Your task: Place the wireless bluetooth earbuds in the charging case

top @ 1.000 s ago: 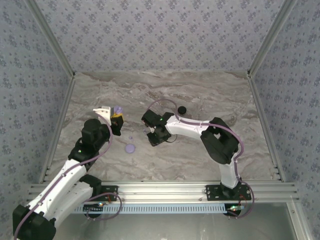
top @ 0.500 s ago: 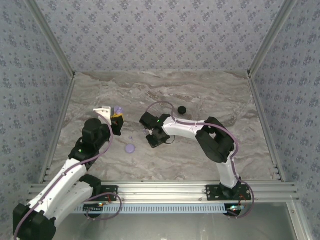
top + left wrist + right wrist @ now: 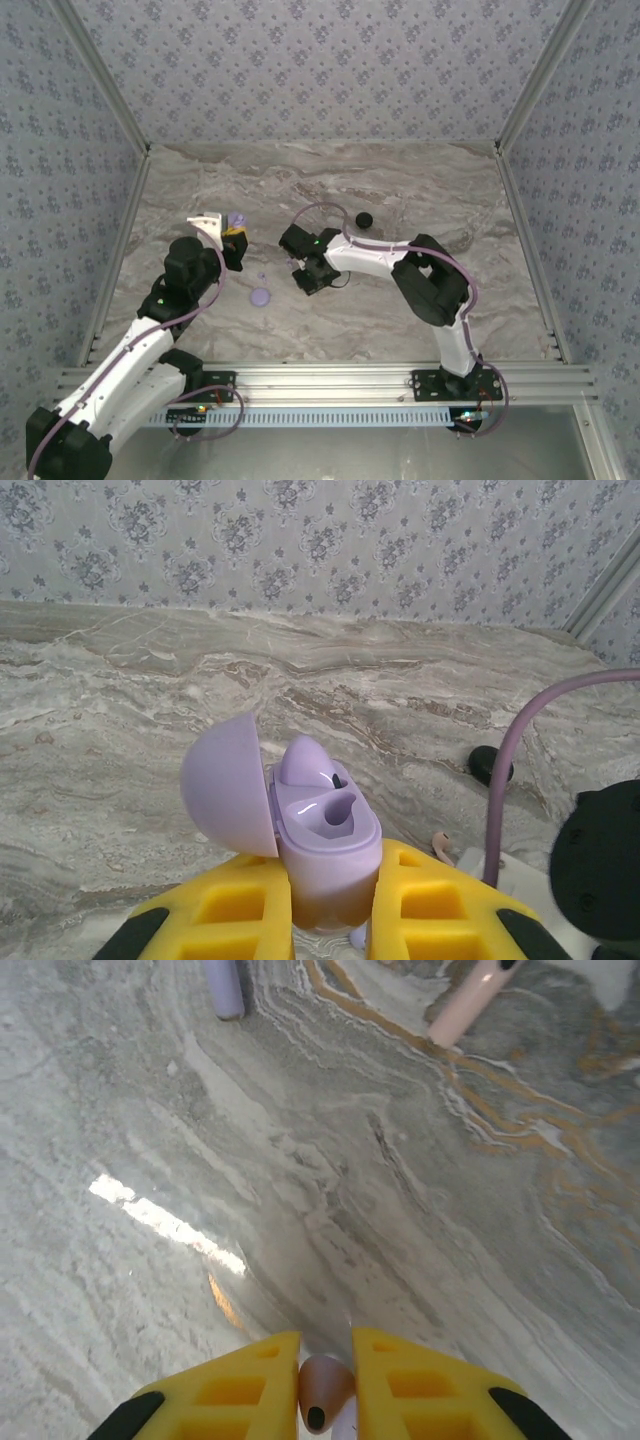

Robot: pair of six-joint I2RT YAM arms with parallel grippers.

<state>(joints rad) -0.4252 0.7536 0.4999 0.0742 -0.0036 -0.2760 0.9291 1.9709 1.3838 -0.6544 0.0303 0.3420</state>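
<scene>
The lavender charging case stands upright with its lid swung open to the left. My left gripper is shut on its lower body. One lavender earbud sits in the case's far well, and the near well is bare. In the top view the case is at the left gripper. My right gripper is shut on a pale pink earbud, low over the marble. In the top view the right gripper is right of the case.
A lavender disc and a tiny lavender piece lie between the arms. A small black piece lies behind the right arm. A pink stem and a lavender stub lie ahead of the right gripper.
The right gripper stayed almost in place and its jaws closed onto the pale pink earbud. The left arm and the case have stayed still.
</scene>
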